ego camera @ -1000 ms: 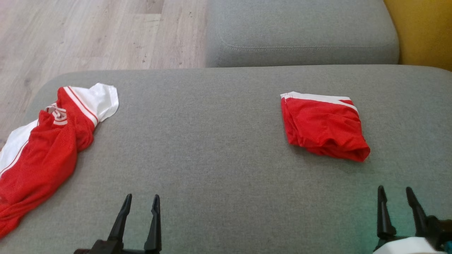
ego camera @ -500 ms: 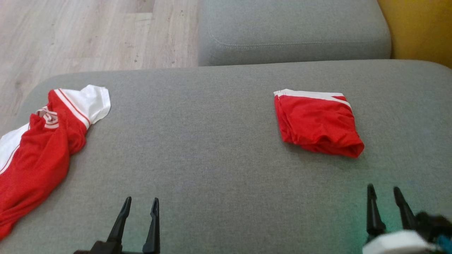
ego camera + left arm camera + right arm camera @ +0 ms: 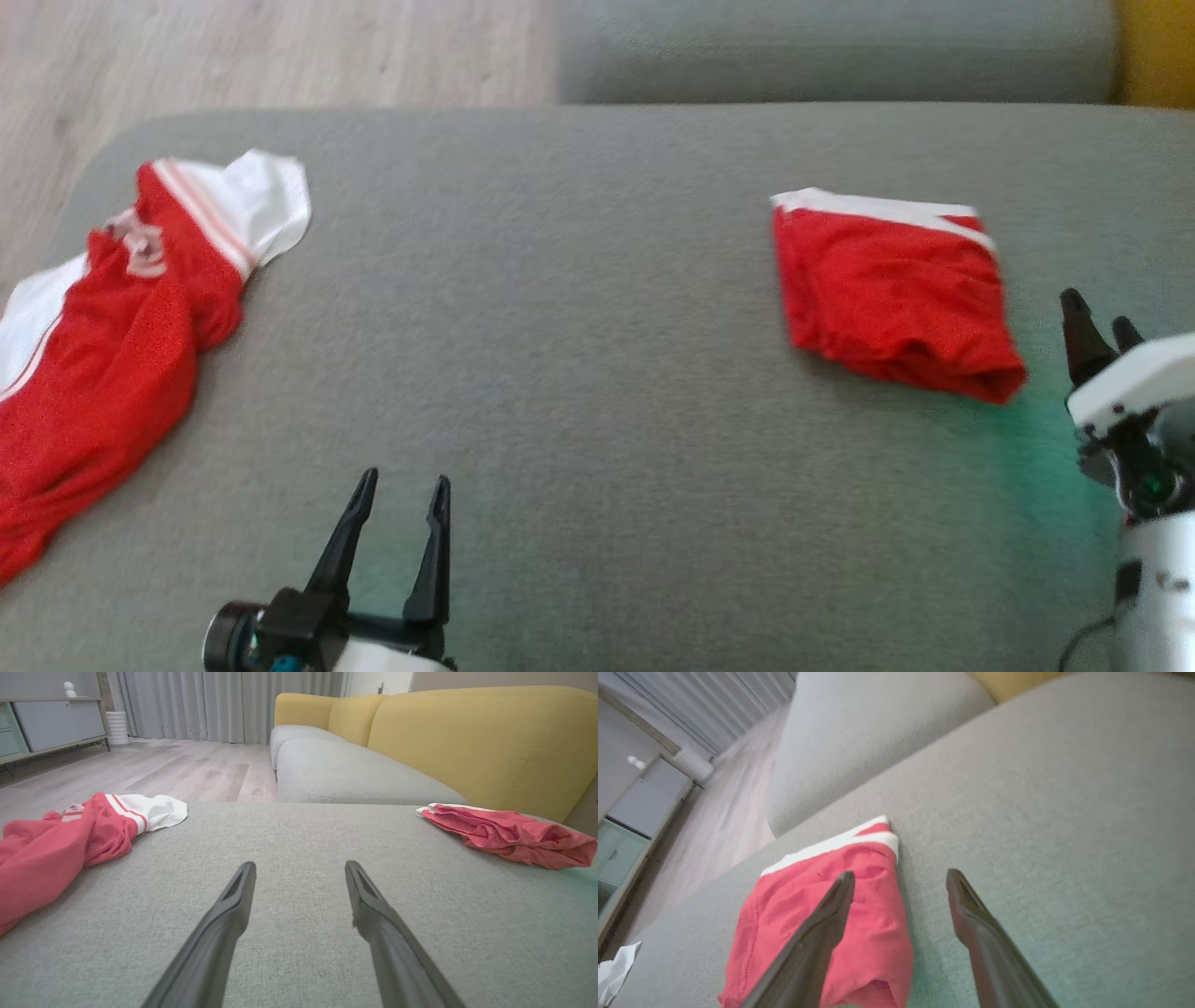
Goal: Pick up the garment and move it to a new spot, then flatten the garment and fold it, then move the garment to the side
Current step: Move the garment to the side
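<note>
- Laundry in two states on a grey seat cushion [image 3: 597, 401]: a folded red garment [image 3: 892, 294] with a white band lies flat toward the robot's right, while a crumpled red-and-white garment [image 3: 112, 355] sprawls at the cushion's left edge, well apart from it
- Right gripper [image 3: 1097, 310] hovers just beside the folded piece's right edge, fingers parted and empty. Its wrist camera looks down over the bundle's near corner, one finger above red cloth and the other above bare cushion, and it is unclear whether either tip touches
- Left gripper [image 3: 404, 478] sits low over the bare middle of the cushion, fingers spread wide with nothing between them, near neither garment
- Progress, as judged: the folded piece looks picked up, flattened, folded and set off to the side, so that cycle appears finished or down to a last nudge
- Outstanding, as judged: the crumpled piece is bunched and twisted, with no sign of flattening or folding. If it is next, every step of the task lies ahead for it, starting with a lift to the open middle of the cushion
</note>
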Motion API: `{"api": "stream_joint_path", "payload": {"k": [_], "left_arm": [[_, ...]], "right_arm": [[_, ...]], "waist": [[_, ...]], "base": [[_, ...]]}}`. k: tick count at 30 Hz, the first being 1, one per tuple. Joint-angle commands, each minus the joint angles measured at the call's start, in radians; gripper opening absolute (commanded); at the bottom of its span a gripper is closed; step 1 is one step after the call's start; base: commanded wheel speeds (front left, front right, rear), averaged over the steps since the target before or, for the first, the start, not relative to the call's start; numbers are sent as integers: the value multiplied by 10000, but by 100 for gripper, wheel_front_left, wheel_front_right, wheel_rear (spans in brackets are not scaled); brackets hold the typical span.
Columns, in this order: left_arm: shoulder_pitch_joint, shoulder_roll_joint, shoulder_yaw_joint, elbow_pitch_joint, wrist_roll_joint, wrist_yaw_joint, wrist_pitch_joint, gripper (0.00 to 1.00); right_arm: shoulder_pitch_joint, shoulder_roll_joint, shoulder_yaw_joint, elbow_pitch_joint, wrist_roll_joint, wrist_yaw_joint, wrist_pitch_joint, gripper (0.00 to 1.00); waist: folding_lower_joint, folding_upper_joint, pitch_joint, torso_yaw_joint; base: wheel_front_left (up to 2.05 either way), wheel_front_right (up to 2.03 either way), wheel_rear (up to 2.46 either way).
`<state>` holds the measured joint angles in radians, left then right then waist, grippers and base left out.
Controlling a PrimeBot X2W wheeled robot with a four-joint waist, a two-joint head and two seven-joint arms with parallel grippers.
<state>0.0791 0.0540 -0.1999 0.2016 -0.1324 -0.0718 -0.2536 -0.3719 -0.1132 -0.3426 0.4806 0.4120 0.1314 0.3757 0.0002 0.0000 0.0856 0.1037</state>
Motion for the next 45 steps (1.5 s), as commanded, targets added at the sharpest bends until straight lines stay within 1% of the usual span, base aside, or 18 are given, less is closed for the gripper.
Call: {"api": "stream_joint_path", "payload": {"k": [1,7,10,12,13,14,18,23,27,30,33,38,39,41,43,44,45], "left_arm": [[-397,-37,208,-266,-27,-22,-82,100],[-671,-37,-52,-211,-155,68,-82,100],[-768,-37,-123,-213,-215,135,-82,100],[-813,-37,-158,-236,-254,188,-82,100],[-822,-37,-154,-259,-275,220,-82,100],[-822,-37,-135,-287,-293,252,-82,100],[-832,-37,-50,-363,-262,263,-82,100],[-1034,-37,88,-524,-93,174,-82,100],[-1404,9,158,-661,156,7,-82,100],[-1774,116,138,-724,323,-122,-82,100],[-2106,182,70,-735,432,-220,-82,100],[-2359,177,-31,-742,500,-299,-82,100],[-2359,177,-31,-742,500,-299,-82,100],[-2315,161,-9,-757,476,-289,-82,100],[-2224,149,48,-749,446,-268,-82,100],[-2170,143,77,-744,435,-252,-82,100],[-2120,135,99,-740,426,-238,-82,100]], "right_arm": [[-610,-32,105,-117,-132,-7,141,100],[-1598,-32,-568,1526,-824,-7,728,100],[-1839,9,-862,2224,-1198,-7,904,100],[-1949,95,-863,2525,-1208,-7,1147,100],[-1999,99,-844,2583,-1245,-7,1147,36],[-2068,96,-841,2601,-1247,-7,1102,0],[-2410,-69,-903,2494,-1251,-7,937,0],[-2662,-585,-785,2110,-1505,-7,935,0],[-2656,-1383,-560,1577,-2320,-7,706,0],[-2952,-1888,-750,1400,-2898,-7,547,0],[-3362,-2454,-958,1486,-3530,-7,439,0],[-3921,-3308,-1212,1782,-4809,-7,367,0],[-3921,-3308,-1212,1782,-4809,-7,367,0],[-3995,-3605,-1250,1848,-5273,-7,413,0],[-3988,-3758,-1326,1955,-5593,-7,541,1],[-3968,-3783,-1377,1992,-5690,-7,582,63],[-3932,-3832,-1487,2008,-5843,-7,605,100]], "waist": [[-2,0,364,390],[-2,0,835,976],[-2,0,944,1128],[-2,0,1009,1159],[-2,0,1045,1132],[-2,0,1081,1080],[-2,0,1314,662],[-2,0,1817,-200],[-2,0,2475,-823],[-2,0,3026,-1117],[-2,0,3439,-1189],[-2,0,3716,-996],[-2,0,3716,-996],[-2,0,3678,-895],[-2,0,3579,-820],[-2,0,3521,-802],[-2,0,3465,-791]], "base": [[0,0,0],[0,0,0],[0,0,0],[0,0,0],[0,0,0],[0,0,0],[0,0,0],[0,0,0],[0,0,0],[0,0,0],[0,0,0],[0,0,0],[0,0,0],[0,0,0],[0,0,0],[0,0,0],[0,0,0]]}}
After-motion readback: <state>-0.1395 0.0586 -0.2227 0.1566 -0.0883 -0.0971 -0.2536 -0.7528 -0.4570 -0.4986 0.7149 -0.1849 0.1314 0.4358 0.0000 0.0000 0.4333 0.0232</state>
